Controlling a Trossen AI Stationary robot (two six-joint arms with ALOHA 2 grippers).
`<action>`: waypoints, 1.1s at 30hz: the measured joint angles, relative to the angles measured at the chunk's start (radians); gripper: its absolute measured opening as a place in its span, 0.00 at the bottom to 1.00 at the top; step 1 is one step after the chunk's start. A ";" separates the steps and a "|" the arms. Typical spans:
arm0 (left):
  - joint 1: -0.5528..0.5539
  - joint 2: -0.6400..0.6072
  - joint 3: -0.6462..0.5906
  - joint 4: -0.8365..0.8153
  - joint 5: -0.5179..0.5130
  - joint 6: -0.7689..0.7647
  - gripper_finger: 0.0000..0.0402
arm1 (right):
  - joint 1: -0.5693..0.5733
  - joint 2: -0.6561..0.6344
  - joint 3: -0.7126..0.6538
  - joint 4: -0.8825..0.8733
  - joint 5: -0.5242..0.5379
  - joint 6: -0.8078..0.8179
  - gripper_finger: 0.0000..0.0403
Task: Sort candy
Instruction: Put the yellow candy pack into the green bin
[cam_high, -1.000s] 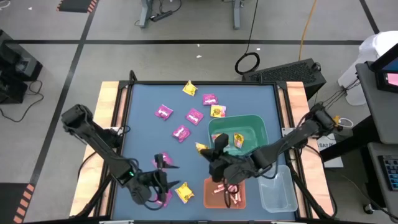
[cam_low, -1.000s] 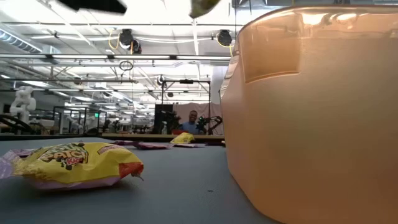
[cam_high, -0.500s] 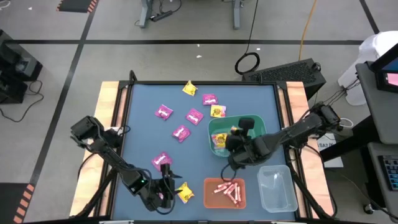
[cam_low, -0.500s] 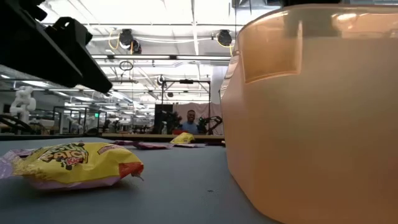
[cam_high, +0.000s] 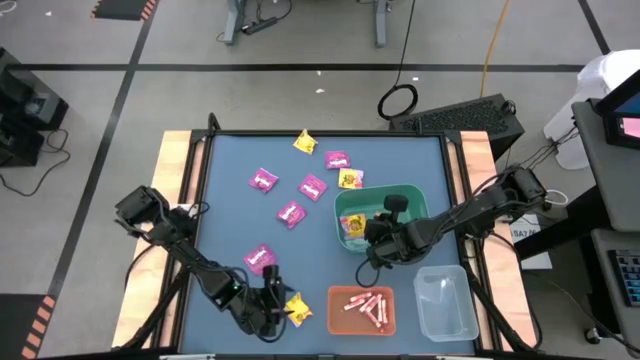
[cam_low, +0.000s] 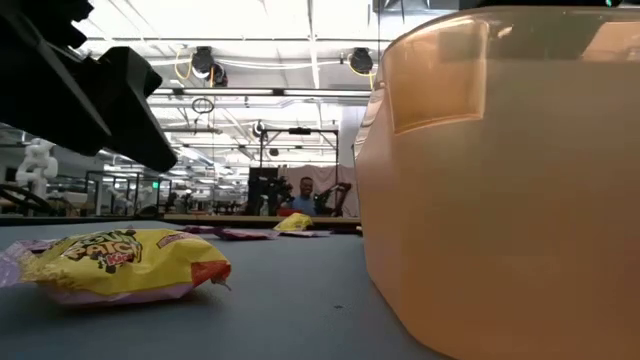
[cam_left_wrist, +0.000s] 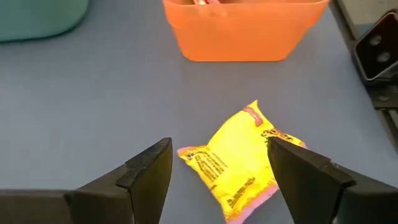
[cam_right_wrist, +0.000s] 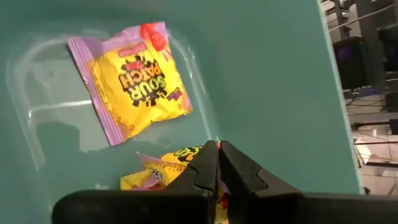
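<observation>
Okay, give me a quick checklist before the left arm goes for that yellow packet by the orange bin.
1. Left end effector open: ok, fingers spread either side of the packet.
2. Yellow square candy packet centred between the fingers: ok.
3. Packet free of neighbours: ok, it lies flat on the blue table, apart from the orange plastic bin.
4. Right end effector out of the way: ok, it is over the green plastic bin.
5. Right end effector has let go of its candy: cannot tell, fingers closed with a yellow wrapper at the tips.

Yellow packets (cam_left_wrist: 239, 162), green bin (cam_high: 415, 204), orange bin (cam_left_wrist: 245, 28)
</observation>
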 joint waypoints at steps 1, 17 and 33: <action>0.000 0.000 0.000 0.006 0.009 0.000 0.67 | 0.000 0.000 -0.009 0.010 -0.003 0.002 0.02; 0.021 0.009 0.000 0.007 0.030 0.005 0.67 | 0.000 -0.001 -0.026 0.065 -0.056 0.000 0.13; 0.062 0.107 0.000 0.016 0.163 0.008 0.66 | 0.047 -0.136 0.096 0.061 -0.055 -0.008 0.30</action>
